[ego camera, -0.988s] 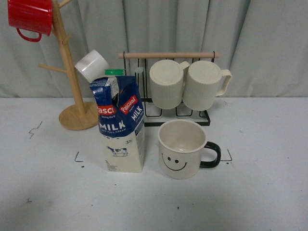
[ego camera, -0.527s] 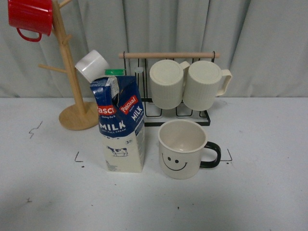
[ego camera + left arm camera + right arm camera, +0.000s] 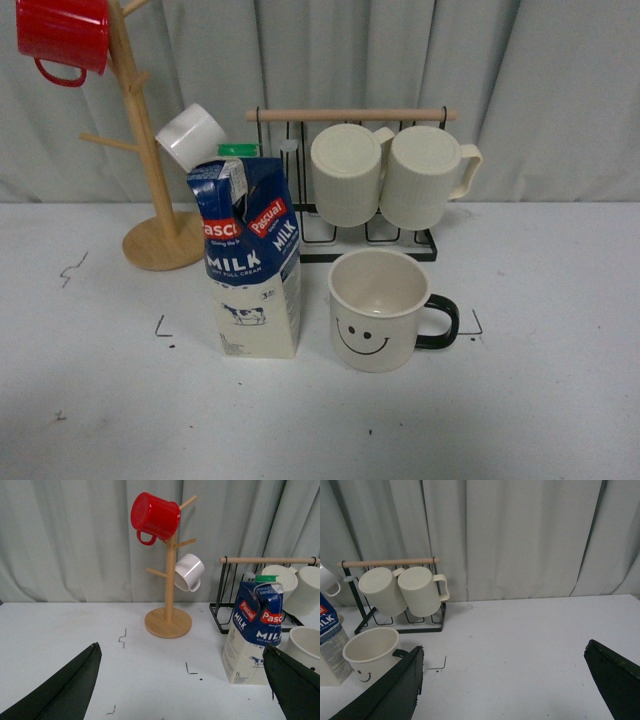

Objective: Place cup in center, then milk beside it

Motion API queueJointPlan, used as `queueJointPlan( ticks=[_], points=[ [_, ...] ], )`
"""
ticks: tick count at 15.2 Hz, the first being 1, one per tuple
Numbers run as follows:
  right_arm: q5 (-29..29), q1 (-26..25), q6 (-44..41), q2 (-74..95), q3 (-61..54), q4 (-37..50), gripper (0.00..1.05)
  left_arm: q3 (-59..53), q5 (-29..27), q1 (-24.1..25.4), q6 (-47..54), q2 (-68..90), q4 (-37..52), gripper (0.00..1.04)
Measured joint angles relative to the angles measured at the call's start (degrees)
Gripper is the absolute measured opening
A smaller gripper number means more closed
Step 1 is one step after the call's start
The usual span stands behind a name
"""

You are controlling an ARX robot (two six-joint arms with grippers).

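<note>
The cup (image 3: 380,310), cream-white with a black smiley face and black handle, stands upright on the pale grey center area (image 3: 320,400) between the black corner marks. The milk carton (image 3: 250,265) stands upright just to its left, a small gap apart. Neither gripper shows in the front view. My left gripper (image 3: 182,685) is open and empty, back from the milk (image 3: 254,630) and the cup's rim (image 3: 306,645). My right gripper (image 3: 512,682) is open and empty over bare table, with the cup (image 3: 370,652) and the milk's edge (image 3: 330,645) off to one side.
A wooden mug tree (image 3: 150,180) holds a red mug (image 3: 62,35) and a small white mug (image 3: 190,135) at the back left. A black wire rack (image 3: 350,190) with two ribbed cream mugs (image 3: 385,175) stands behind the cup. Grey curtain closes the back.
</note>
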Motion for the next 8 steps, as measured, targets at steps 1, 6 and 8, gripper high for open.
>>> queueJointPlan(
  ticks=[1,6,8],
  points=[
    [0.0,0.0,0.0,0.0,0.0,0.0,0.98,0.0,0.0,0.0,0.0,0.0,0.0,0.98],
    [0.0,0.0,0.0,0.0,0.0,0.0,0.98,0.0,0.0,0.0,0.0,0.0,0.0,0.98],
    [0.0,0.0,0.0,0.0,0.0,0.0,0.98,0.0,0.0,0.0,0.0,0.0,0.0,0.98]
  ],
)
